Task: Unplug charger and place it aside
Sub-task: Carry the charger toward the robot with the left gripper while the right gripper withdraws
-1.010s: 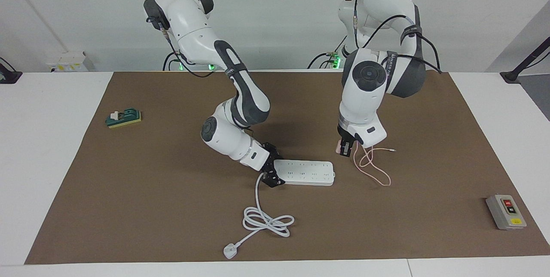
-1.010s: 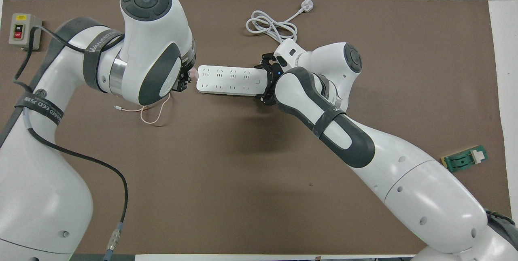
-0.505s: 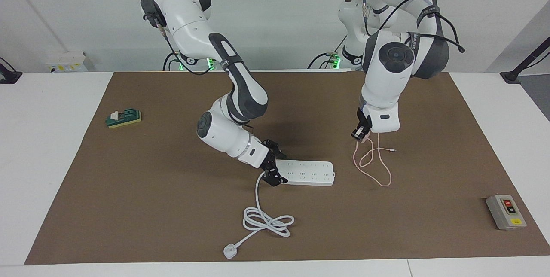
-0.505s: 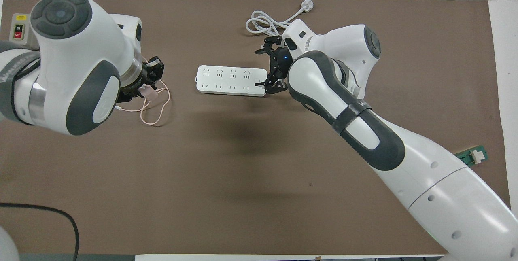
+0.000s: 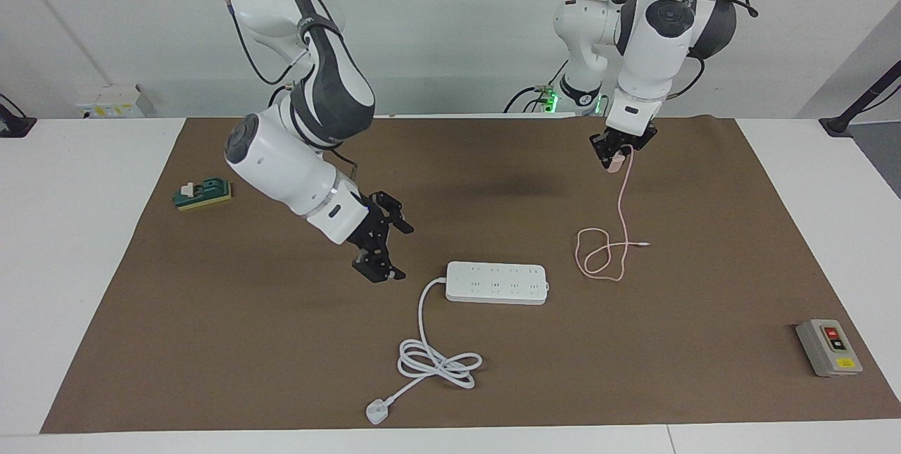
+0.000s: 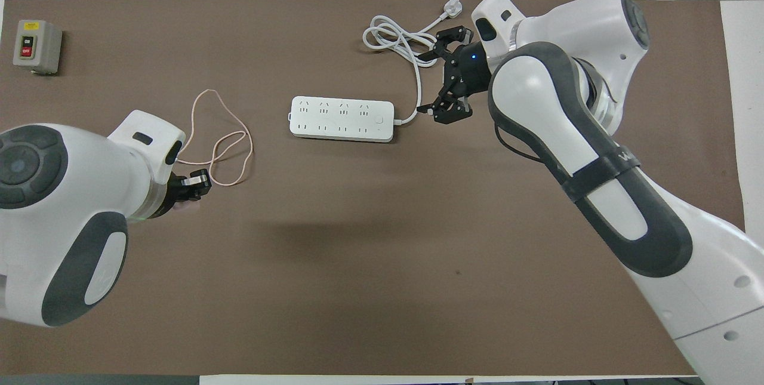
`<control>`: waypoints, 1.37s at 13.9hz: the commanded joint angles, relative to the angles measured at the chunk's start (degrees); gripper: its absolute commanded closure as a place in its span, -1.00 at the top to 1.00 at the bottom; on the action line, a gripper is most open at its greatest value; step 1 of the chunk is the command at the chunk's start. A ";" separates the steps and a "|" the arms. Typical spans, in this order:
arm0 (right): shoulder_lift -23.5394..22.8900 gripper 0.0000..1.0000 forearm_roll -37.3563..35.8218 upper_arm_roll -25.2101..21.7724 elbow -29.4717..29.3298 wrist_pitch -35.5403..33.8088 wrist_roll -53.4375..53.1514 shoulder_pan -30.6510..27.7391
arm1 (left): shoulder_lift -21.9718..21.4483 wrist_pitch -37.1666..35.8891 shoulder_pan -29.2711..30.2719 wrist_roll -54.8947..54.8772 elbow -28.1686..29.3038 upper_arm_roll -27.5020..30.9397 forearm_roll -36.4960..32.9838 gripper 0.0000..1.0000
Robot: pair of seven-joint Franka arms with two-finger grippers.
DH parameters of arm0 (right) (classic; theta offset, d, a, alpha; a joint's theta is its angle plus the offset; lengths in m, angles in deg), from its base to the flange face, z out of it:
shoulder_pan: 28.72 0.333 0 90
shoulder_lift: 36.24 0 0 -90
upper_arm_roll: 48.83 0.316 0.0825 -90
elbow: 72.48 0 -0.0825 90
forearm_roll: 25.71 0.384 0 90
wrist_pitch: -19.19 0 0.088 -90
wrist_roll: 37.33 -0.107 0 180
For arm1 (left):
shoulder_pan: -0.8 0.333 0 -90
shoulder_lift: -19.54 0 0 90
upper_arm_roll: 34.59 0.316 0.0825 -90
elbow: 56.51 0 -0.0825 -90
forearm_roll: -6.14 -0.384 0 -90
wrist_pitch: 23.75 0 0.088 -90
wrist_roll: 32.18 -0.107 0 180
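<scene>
Charger [image 5: 616, 160] lifted clear of the power strip [image 5: 497, 282], pinched in the left gripper [image 5: 614, 157].
Left gripper hangs in the air over the brown mat [image 5: 211, 341], nearer the left arm's end than the power strip, fingers closed on the pink cube; its thin cable drops to a loose loop lying on the mat beside the strip. Right gripper [image 5: 380, 246] hovers spread wide, empty, off the strip's corded end.
</scene>
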 commanded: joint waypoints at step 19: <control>17.70 1.00 -27.74 -6.89 2.52 -26.58 -72.94 -3.85 | 5.90 15.19 9.92 -34.44 9.09 5.92 18.32 -0.06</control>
